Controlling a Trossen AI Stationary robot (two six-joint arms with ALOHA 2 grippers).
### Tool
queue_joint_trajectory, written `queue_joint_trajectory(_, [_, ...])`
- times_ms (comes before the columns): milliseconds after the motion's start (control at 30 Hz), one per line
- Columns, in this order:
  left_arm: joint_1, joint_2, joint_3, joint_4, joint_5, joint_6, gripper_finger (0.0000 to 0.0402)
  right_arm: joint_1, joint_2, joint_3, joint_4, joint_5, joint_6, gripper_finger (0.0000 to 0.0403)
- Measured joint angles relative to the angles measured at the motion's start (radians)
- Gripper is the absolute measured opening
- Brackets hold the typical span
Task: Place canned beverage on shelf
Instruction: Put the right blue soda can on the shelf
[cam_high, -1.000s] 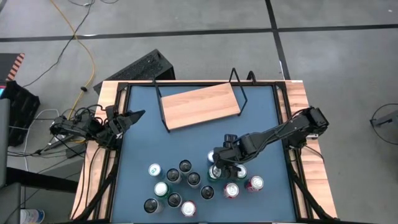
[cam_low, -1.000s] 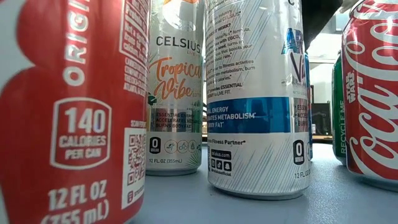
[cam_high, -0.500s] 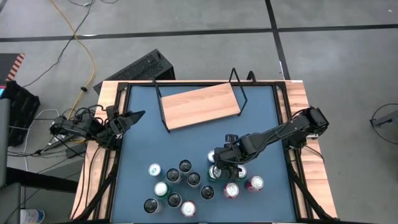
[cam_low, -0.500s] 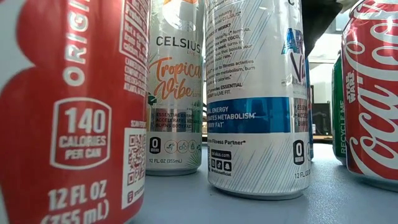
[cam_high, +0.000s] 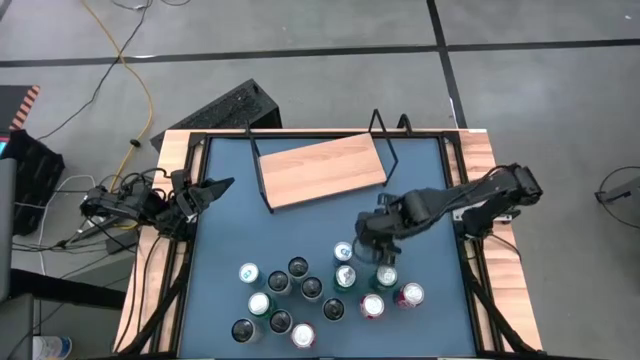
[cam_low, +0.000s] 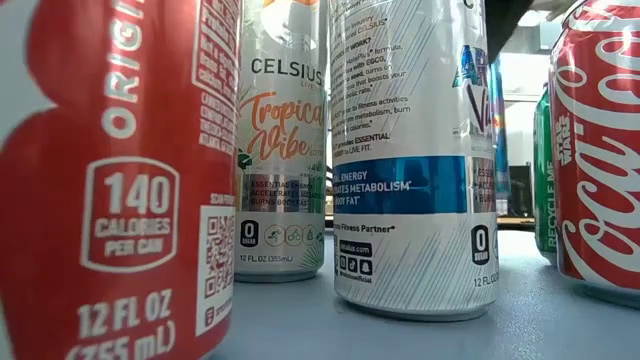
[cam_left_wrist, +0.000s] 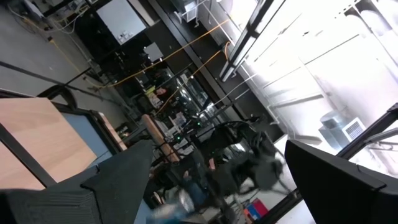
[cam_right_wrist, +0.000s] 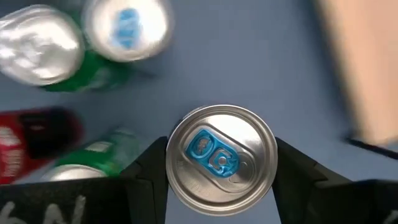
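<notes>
While gripped, can (cam_right_wrist: 222, 158) sits between right pincer (cam_right_wrist: 222, 180) fingers.

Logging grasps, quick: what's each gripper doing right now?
Left gripper: open, empty, parked at the table's left edge.
Right gripper: shut on the blue-tabbed can.

My high camera looks straight down on the whole surface (cam_high: 300, 225); my low one sits level, tight against the cans (cam_low: 410, 160), which both views share.

Blue-tabbed silver can (cam_right_wrist: 222, 160) upright between fingers (cam_right_wrist: 152, 168), near light-wood shelf (cam_high: 320, 171).
</notes>
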Motion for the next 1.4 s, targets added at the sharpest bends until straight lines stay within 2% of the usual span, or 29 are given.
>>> queue_joint_trajectory(133, [0.0, 0.0, 0.0, 0.0, 0.0, -0.015, 0.0352, -0.087, -0.027, 0.087, -0.041, 0.049, -0.083, 0.0196])
queue_joint_trajectory(333, [0.0, 0.0, 0.0, 0.001, 0.001, -0.017, 0.0352, -0.238, 0.026, 0.238, -0.008, 0.05, -0.297, 0.0196])
queue_joint_trajectory(633, [0.0, 0.0, 0.0, 0.018, 0.006, -0.035, 0.0352, -0.424, 0.275, 0.602, -0.008, 0.013, -0.564, 0.0196])
queue_joint_trajectory(833, [0.0, 0.0, 0.0, 0.019, 0.006, -0.038, 0.0352, -0.473, 0.475, 0.855, 0.012, -0.044, -0.645, 0.0196])
queue_joint_trajectory(933, [0.0, 0.0, 0.0, 0.021, 0.005, -0.04, 0.0352, -0.482, 0.49, 0.808, 0.142, -0.066, -0.712, 0.0196])
queue_joint_trajectory(1000, [0.0, 0.0, 0.0, 0.027, 0.001, -0.041, 0.0352, -0.489, 0.529, 0.807, 0.183, -0.099, -0.751, 0.0196])
queue_joint_trajectory(1167, [0.0, 0.0, 0.0, 0.028, -0.031, -0.041, 0.0352, -0.505, 0.587, 0.807, 0.267, -0.107, -0.849, 0.0196])
queue_joint_trajectory(1400, [0.0, 0.0, 0.0, 0.028, -0.104, -0.041, 0.0352, -0.521, 0.623, 0.807, 0.21, -0.147, -0.954, 0.0196])
